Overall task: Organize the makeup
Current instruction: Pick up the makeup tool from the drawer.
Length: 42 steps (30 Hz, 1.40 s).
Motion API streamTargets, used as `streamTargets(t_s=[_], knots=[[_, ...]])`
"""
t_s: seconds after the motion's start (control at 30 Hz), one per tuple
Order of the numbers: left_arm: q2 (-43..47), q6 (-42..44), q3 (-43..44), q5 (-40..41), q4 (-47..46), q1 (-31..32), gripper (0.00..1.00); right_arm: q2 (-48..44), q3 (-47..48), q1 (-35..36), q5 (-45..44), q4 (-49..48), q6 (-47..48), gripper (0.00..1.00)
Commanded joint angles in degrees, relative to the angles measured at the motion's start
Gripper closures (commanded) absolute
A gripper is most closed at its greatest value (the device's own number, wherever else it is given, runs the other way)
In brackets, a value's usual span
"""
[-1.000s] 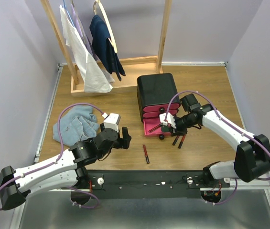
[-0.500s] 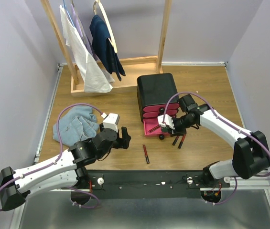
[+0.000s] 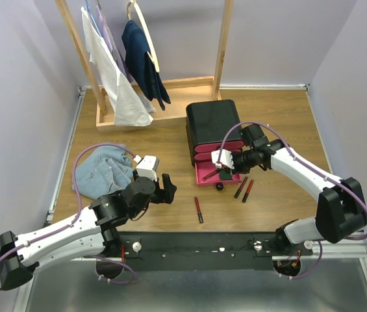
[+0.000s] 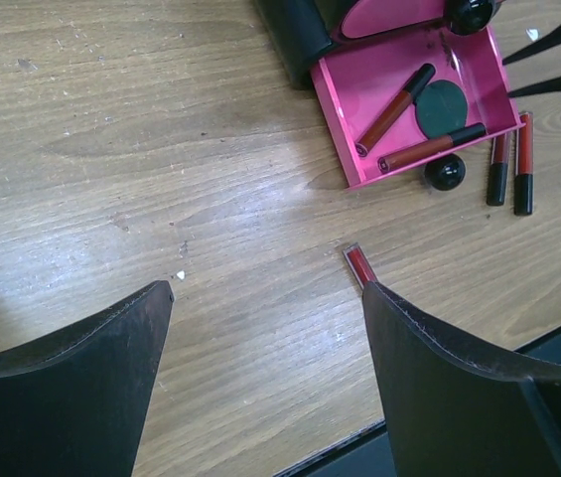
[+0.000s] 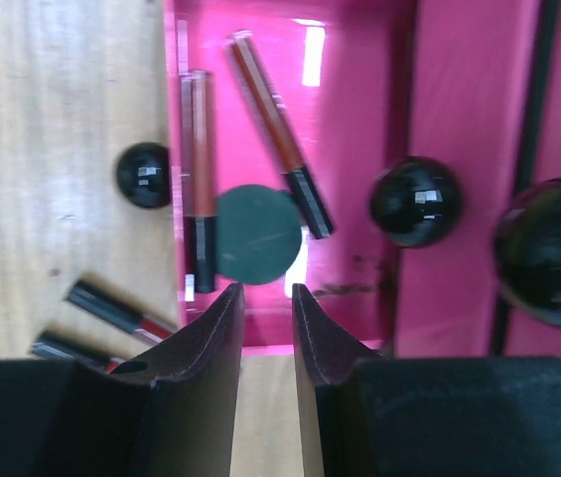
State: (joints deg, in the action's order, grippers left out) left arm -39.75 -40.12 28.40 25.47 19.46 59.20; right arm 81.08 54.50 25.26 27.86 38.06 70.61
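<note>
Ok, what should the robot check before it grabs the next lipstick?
1. Bottom pink drawer open: ok.
2. Room inside: ok, it holds only two lip tubes and a green compact.
3. Left claw open and empty: ok, over bare table.
4. Loose lip tube within reach: ok, it lies right by the left claw.
5. Right claw empty: ok, nothing between its narrowly parted jaws.
6. All makeup put away: not ok, a pair of lip tubes lies beside the drawer.
</note>
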Motion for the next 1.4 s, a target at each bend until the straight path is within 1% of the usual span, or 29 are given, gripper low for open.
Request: streamTargets(t_s=[0.0, 0.17, 0.37, 0.53, 0.6, 0.73, 0.97, 1.07, 1.17, 1.2, 1.27, 1.3, 1.37], knots=[[0.72, -0.75, -0.89, 1.77, 0.22, -0.31, 0.13, 1.27, 0.70, 1.20, -4.82, -5.98, 1.11, 0.67], [1.16, -1.01, -1.07, 1.95, 0.49, -0.40, 0.13, 2.85, -0.62, 1.99, -5.88, -7.30, 1.99, 0.66], [2.13, -1.45, -1.51, 2.39, 1.19, -0.40, 0.13, 4.88, -2.56, 2.96, -6.32, -8.88, 1.46, 0.62], [2.66, -1.80, -1.51, 2.56, 1.89, -0.49, 0.13, 6.20, -4.05, 3.13, -6.68, -9.50, 1.02, 0.53], [2.92, -1.98, -1.68, 2.74, 1.98, -0.49, 0.13, 6.46, -4.49, 3.22, -6.67, -9.67, 1.02, 0.47], [3.27, -2.24, -1.95, 2.91, 2.16, -0.49, 0.13, 7.34, -5.11, 3.40, -6.85, -9.94, 0.76, 0.46], [2.83, -2.16, -1.77, 2.91, 2.07, -0.58, 0.13, 10.85, -4.40, 3.48, -6.68, -9.23, -0.12, 0.46], [2.92, -2.16, -1.68, 3.00, 2.33, -0.66, 0.13, 12.26, -4.05, 3.48, -6.76, -9.15, -0.38, 0.49], [3.10, -2.07, -1.51, 3.18, 2.68, -0.58, 0.13, 13.58, -3.61, 3.49, -7.03, -8.62, -0.82, 0.58], [3.18, -2.07, -1.51, 3.27, 2.68, -0.58, 0.13, 13.84, -3.52, 3.48, -7.03, -8.36, -0.91, 0.66], [3.19, -2.07, -1.51, 3.35, 2.86, -0.66, 0.13, 14.02, -3.26, 3.57, -7.03, -8.09, -1.09, 0.74], [3.27, -2.16, -1.42, 3.35, 2.86, -0.66, 0.13, 13.85, -3.17, 3.49, -6.85, -8.01, -1.17, 0.81], [3.36, -2.16, -1.42, 3.35, 2.95, -0.66, 0.13, 12.80, -3.08, 3.48, -6.76, -7.83, -1.18, 0.87]])
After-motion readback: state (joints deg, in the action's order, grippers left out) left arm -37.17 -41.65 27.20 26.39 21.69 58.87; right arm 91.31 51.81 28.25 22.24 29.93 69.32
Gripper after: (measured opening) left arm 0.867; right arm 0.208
